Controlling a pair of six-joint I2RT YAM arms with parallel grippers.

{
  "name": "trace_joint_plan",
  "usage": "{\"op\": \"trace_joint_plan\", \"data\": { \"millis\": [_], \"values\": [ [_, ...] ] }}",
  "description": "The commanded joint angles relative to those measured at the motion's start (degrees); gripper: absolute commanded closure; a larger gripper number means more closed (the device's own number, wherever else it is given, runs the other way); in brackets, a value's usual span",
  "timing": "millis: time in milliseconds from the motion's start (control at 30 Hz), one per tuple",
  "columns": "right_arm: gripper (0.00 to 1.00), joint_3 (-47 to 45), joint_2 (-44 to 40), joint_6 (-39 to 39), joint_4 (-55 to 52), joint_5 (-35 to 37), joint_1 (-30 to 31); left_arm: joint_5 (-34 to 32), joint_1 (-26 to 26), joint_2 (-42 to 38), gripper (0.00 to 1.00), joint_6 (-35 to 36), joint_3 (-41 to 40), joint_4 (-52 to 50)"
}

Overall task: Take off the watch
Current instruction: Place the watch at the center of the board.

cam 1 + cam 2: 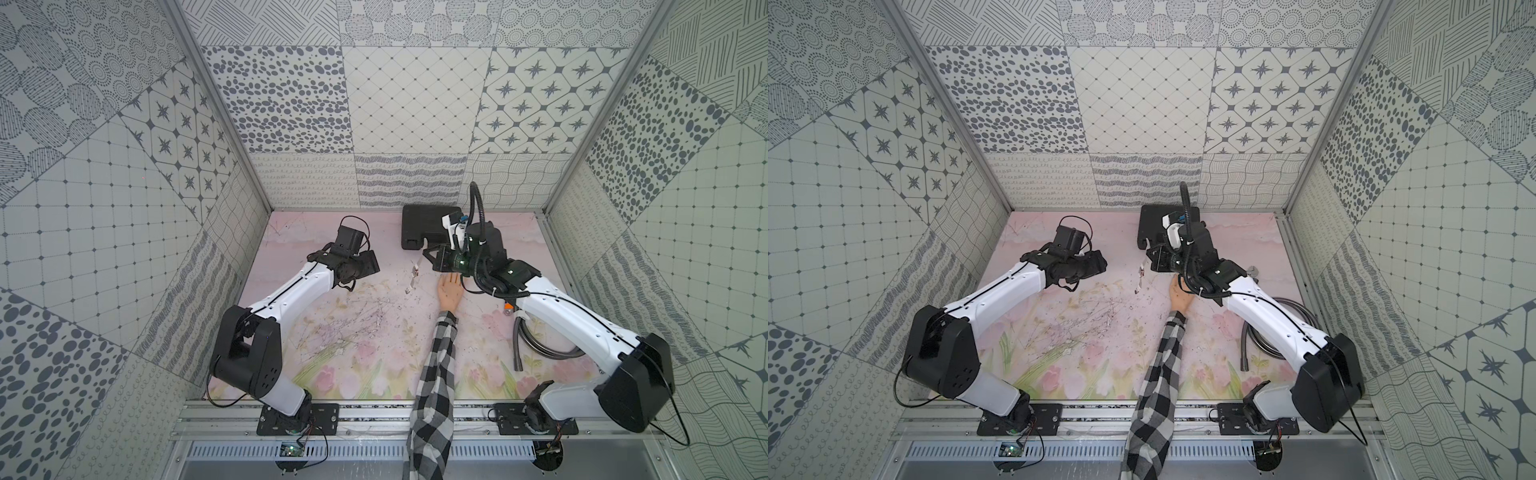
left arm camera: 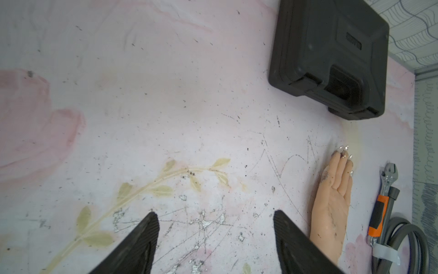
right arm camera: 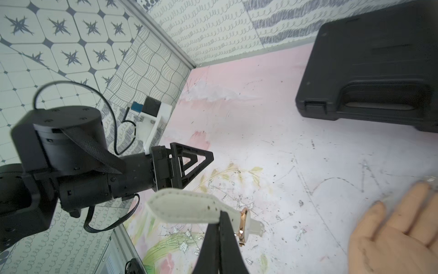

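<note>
Watch (image 3: 201,208): pale beige strap opened out straight, rose-gold rim edge-on; pinched beside dial by right gripper (image 3: 220,217), above worktop's middle.

Cream-strapped, rose-gold-rimmed watch (image 3: 194,206), black case (image 3: 374,59), black-and-white checked sleeve (image 1: 436,374), pink floral tabletop (image 1: 365,332).

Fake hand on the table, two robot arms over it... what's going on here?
The right gripper is pinched shut on the strap of the small watch, holding it up beside the mannequin hand, which lies palm up in a plaid sleeve. So the watch is already off the hand. The left gripper hangs open and empty, off to the side.
</note>
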Motion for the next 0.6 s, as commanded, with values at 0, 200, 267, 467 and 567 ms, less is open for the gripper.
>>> {"op": "trace_joint_plan", "data": {
  "millis": [0, 200, 267, 467, 567],
  "values": [
    [1.0, 5.13, 8.15, 2.84, 5.38, -2.89, 3.54, -1.51, 5.21, -1.93, 0.22, 3.89, 2.33, -4.99],
    [1.0, 17.82, 22.81, 9.11, 13.99, -9.84, 8.33, -0.54, 8.81, -2.68, 0.22, 5.39, 3.88, -6.99],
    [1.0, 18.88, 26.07, 12.3, 17.98, -10.94, 8.07, -0.53, 9.07, -2.82, 0.22, 5.6, 3.86, -7.45],
    [1.0, 14.58, 32.58, 17.97, 29.24, -10.51, 4.76, -0.44, 9.18, -3.6, 0.22, 5.5, 2.27, -7.02],
    [1.0, 11.91, 33.79, 18.0, 30.36, -9.17, 2.95, -0.18, 9.21, -3.93, 0.22, 5.23, 1.91, -7.02]
  ]
}}
